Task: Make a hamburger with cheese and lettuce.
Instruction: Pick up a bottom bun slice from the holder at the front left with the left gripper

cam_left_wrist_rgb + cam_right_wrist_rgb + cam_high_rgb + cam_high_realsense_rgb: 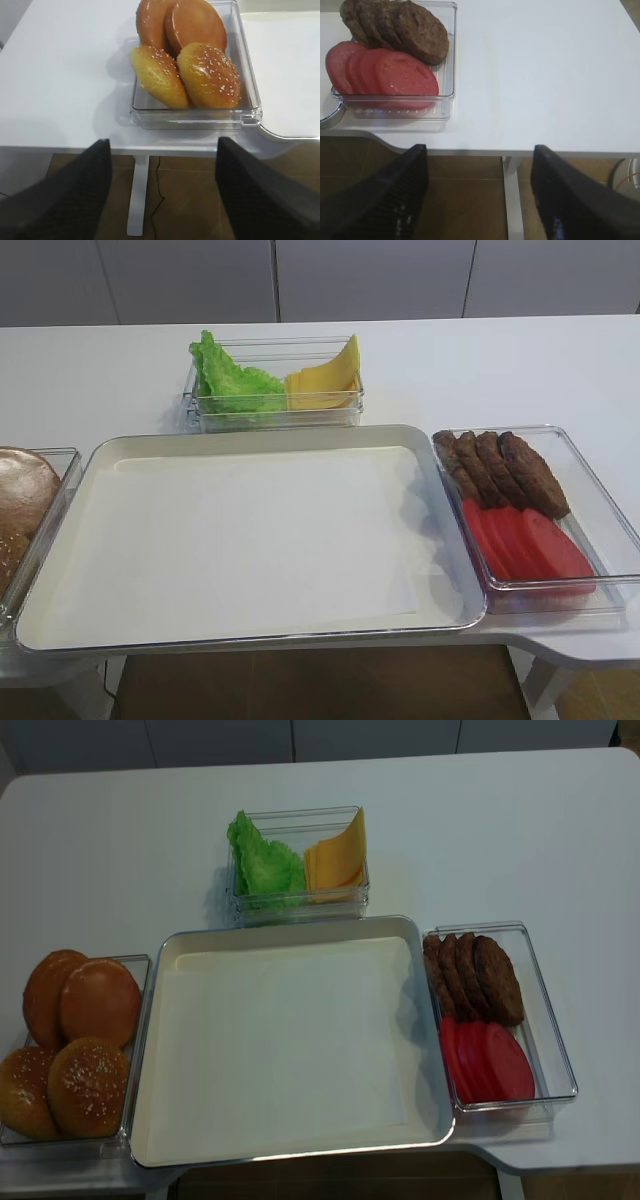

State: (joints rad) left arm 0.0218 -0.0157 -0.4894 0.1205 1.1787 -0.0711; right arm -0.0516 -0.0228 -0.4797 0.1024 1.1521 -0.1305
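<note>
4 buns [75, 1045] are sitting in the left bin [138, 1020]; lettuce [263, 866] and cheese [338, 858] are sharing the rear bin [300, 902]. Both end effectors, left [160, 195] and right [477, 192], are hanging apart, apparently empty, off the worktop [560, 840] edge.

You see white table [560, 840] carrying 4 items. Large metal tray [290, 1156] sits at front centre, paper-lined. Clear bun container [140, 965] touches tray's left side. Clear patty-and-tomato container [545, 1010] sits just beside tray's right side. Clear lettuce-and-cheese container [296, 816] stands behind tray, close to its rear edge.
</note>
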